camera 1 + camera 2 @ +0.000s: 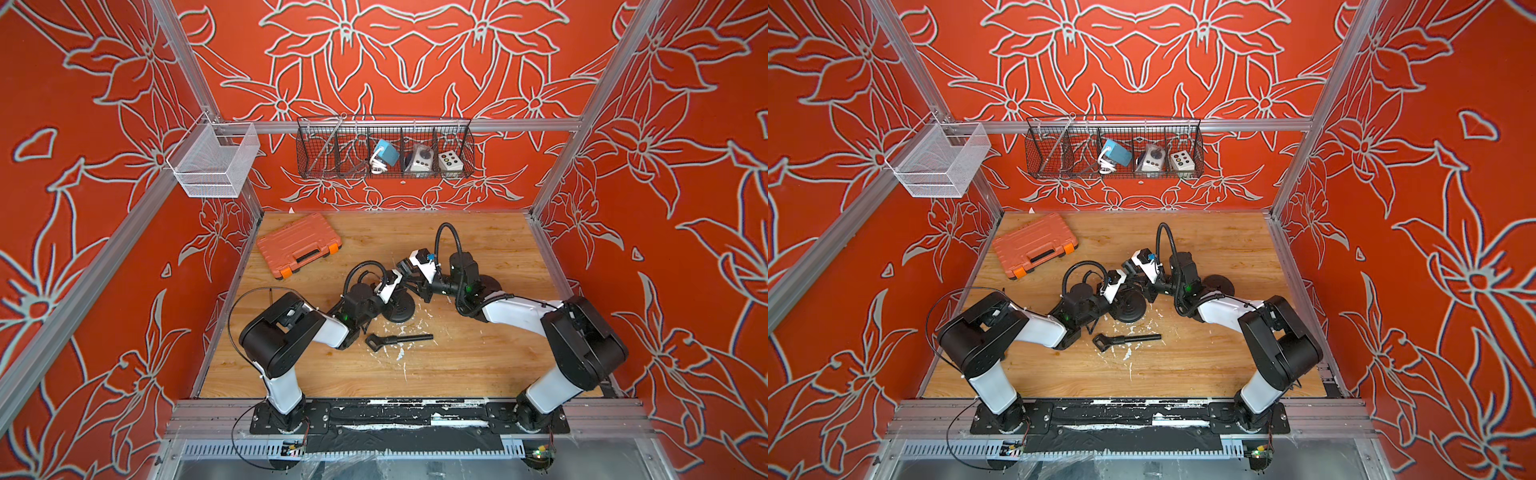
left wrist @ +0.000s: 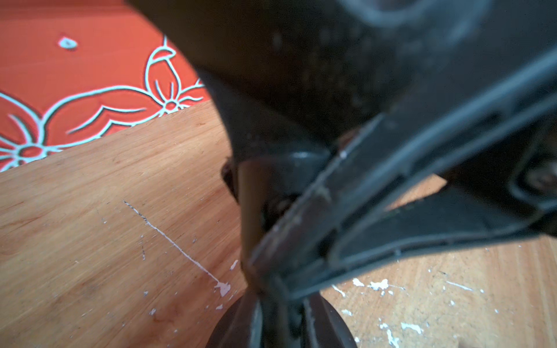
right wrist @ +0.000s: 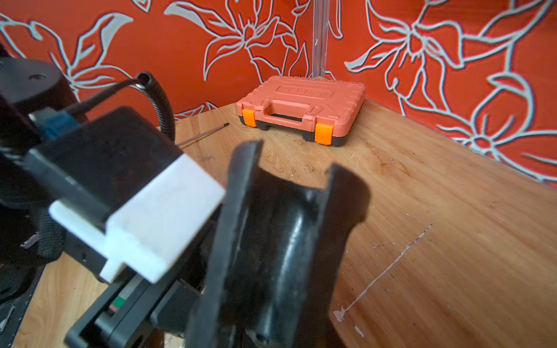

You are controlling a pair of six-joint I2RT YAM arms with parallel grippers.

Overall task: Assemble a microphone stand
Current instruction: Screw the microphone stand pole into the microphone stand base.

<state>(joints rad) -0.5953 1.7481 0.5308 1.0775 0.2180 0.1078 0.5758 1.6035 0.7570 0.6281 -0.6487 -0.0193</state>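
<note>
Microphone stand (image 1: 402,305) sits near the middle of the tabletop (image 1: 478,365), and I see little of it. In both top views only its round black base (image 1: 1129,311) shows, partly covered by my left arm, and the pole is lost under the two wrists.

The left wrist view is mostly blur. A thin pole (image 2: 248,211) rises from the base, and the left gripper (image 1: 402,280) is clenched on it just above the base. One dark finger (image 2: 376,186) crosses most of that picture.

The right gripper (image 3: 295,159) meets the left one above the base. In its wrist view there is a curved black clip with two upright prongs. I cannot tell whether the fingers press on it. The left arm's white camera block (image 3: 156,223) fills the space beside it.

A loose black rod (image 1: 401,340) with a clip-like end lies flat on the tabletop between the base and the front edge, apart from both. Behind the right wrist a second dark disc (image 1: 492,284) pokes out, mostly hidden. An orange case (image 1: 298,245) lies shut in the far left corner. White flecks (image 1: 401,353) dot the wood around the base.
</note>
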